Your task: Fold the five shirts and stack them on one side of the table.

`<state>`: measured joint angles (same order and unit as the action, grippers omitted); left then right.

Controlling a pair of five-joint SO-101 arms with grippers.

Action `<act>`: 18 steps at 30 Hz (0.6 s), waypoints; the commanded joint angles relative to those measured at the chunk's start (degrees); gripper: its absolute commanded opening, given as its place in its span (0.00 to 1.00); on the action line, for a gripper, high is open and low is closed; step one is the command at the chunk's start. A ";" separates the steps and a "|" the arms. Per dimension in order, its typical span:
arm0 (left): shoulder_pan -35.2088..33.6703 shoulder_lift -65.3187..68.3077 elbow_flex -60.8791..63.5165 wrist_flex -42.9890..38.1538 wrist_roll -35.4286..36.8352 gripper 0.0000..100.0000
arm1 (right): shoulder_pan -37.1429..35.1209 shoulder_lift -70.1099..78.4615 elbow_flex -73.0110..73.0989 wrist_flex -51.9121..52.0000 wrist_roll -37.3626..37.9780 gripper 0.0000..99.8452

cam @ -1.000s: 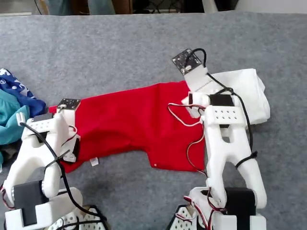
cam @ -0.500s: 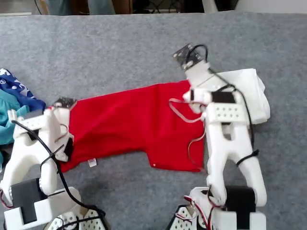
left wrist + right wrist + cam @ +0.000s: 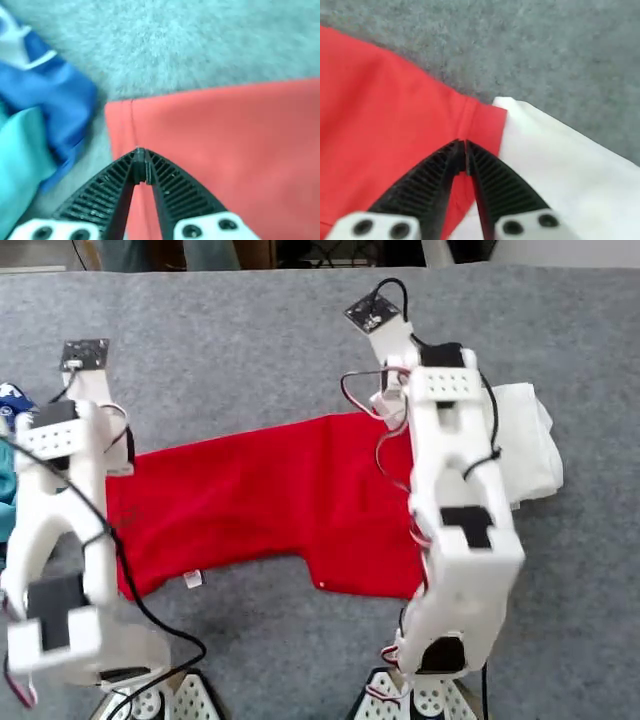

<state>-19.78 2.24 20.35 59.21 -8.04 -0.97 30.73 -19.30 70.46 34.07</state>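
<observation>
The left arm (image 3: 62, 490) and right arm (image 3: 450, 470) are white plastic with black motor blocks (image 3: 465, 527), looping black, red and white cables (image 3: 150, 622), and ribbed black fingers (image 3: 175, 192)

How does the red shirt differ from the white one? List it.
Pose: the red shirt lies spread out; the white shirt is folded compactly. Size: the red shirt covers far more area than the white shirt. Both rest on the grey table.

Open table (image 3: 230, 350) beyond the red shirt (image 3: 260, 500); white shirt (image 3: 530, 440) abuts one end, blue shirt (image 3: 50, 100) seemingly just clears the other.
</observation>
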 commanded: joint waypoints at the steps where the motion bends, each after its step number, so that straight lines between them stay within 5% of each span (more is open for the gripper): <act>1: 0.66 8.70 1.36 -13.01 1.14 0.03 | -0.09 10.68 -16.57 8.53 0.00 0.02; 8: 0.04 10.46 1.80 -15.74 1.14 0.03 | 4.22 28.70 -41.98 21.45 0.09 0.02; 18: 0.13 -3.34 20.97 -33.05 0.62 0.03 | 4.66 36.00 -71.78 30.59 -0.09 0.02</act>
<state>-19.60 4.70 35.91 32.31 -7.25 2.90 67.38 -83.12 100.26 34.07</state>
